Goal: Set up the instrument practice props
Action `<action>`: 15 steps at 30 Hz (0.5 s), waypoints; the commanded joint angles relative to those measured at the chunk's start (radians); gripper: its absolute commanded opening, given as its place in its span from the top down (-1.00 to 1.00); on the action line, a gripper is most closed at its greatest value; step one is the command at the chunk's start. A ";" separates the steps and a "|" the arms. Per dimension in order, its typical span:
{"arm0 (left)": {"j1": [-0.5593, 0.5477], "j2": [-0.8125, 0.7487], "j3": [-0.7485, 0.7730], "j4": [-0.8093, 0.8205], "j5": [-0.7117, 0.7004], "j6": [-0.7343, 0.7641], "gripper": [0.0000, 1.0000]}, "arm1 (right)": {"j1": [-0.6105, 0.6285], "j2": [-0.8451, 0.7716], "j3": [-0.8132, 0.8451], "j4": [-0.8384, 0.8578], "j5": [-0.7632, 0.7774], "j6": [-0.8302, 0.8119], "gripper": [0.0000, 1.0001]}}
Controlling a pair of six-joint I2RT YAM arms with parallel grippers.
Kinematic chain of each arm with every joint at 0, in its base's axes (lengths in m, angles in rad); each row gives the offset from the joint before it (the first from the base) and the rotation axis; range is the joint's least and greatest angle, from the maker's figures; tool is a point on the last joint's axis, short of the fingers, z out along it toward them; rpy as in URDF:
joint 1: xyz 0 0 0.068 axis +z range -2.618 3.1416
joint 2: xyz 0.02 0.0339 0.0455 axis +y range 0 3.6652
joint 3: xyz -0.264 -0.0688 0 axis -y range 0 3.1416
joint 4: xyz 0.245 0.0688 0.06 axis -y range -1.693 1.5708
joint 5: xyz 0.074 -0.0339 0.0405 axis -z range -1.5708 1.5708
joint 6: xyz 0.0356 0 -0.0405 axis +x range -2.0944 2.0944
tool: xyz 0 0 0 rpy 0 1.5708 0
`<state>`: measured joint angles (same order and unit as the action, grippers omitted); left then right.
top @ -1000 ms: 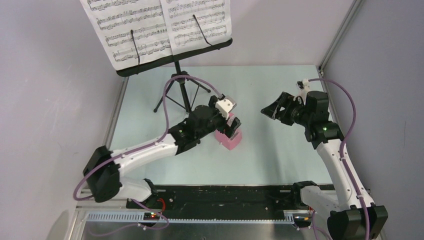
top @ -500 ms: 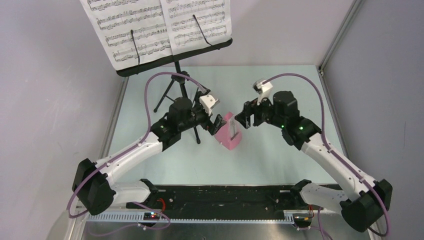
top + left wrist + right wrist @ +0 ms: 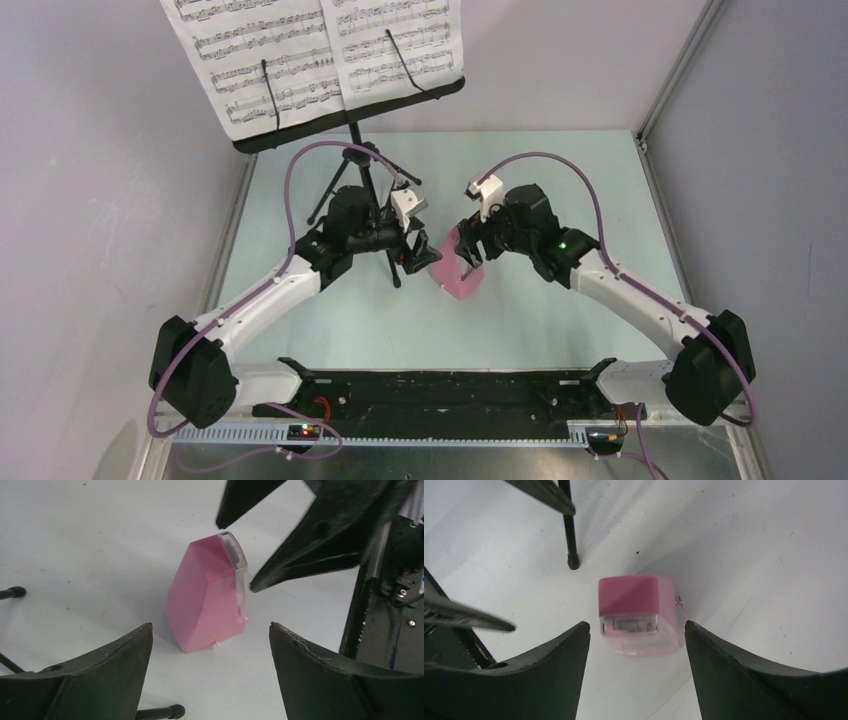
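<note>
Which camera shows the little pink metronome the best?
The left wrist view: the metronome stands whole there, pink side and clear front cover both plain. The right wrist view looks down on its top only, a bit blurred. The top view shows it small, partly covered by the right gripper.

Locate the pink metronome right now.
In the top view, the metronome sits on the table between the left gripper and right gripper, just right of the music stand.
</note>
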<state>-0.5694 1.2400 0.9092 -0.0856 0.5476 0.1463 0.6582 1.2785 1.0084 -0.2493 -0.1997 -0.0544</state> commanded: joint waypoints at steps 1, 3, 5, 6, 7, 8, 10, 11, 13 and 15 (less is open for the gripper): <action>0.016 0.004 0.012 -0.001 0.118 0.057 -0.78 | 0.006 0.048 0.060 0.092 -0.022 -0.057 -0.45; 0.029 0.017 0.013 0.000 0.144 0.073 -0.78 | 0.007 0.062 0.065 0.098 -0.057 -0.089 -0.38; 0.041 0.028 0.017 0.000 0.173 0.084 -0.78 | 0.008 0.074 0.077 0.085 -0.088 -0.116 -0.31; 0.052 0.035 0.019 -0.002 0.195 0.095 -0.78 | 0.008 0.083 0.088 0.075 -0.099 -0.124 -0.26; 0.057 0.040 0.021 -0.003 0.208 0.100 -0.78 | 0.009 0.087 0.090 0.069 -0.105 -0.140 -0.24; 0.069 0.047 0.023 -0.006 0.232 0.110 -0.78 | 0.009 0.091 0.093 0.058 -0.115 -0.143 -0.20; 0.084 0.060 0.033 -0.014 0.257 0.123 -0.78 | 0.009 0.093 0.095 0.044 -0.132 -0.154 -0.18; 0.093 0.065 0.036 -0.018 0.263 0.128 -0.78 | 0.010 0.096 0.095 0.039 -0.136 -0.160 -0.18; 0.102 0.080 0.045 -0.031 0.286 0.139 -0.78 | 0.013 0.103 0.095 0.028 -0.142 -0.163 -0.23; 0.109 0.096 0.056 -0.044 0.300 0.144 -0.78 | 0.014 0.120 0.095 0.023 -0.138 -0.163 -0.28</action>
<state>-0.4793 1.3132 0.9119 -0.1116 0.7658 0.2424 0.6617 1.3743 1.0599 -0.2218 -0.2977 -0.1833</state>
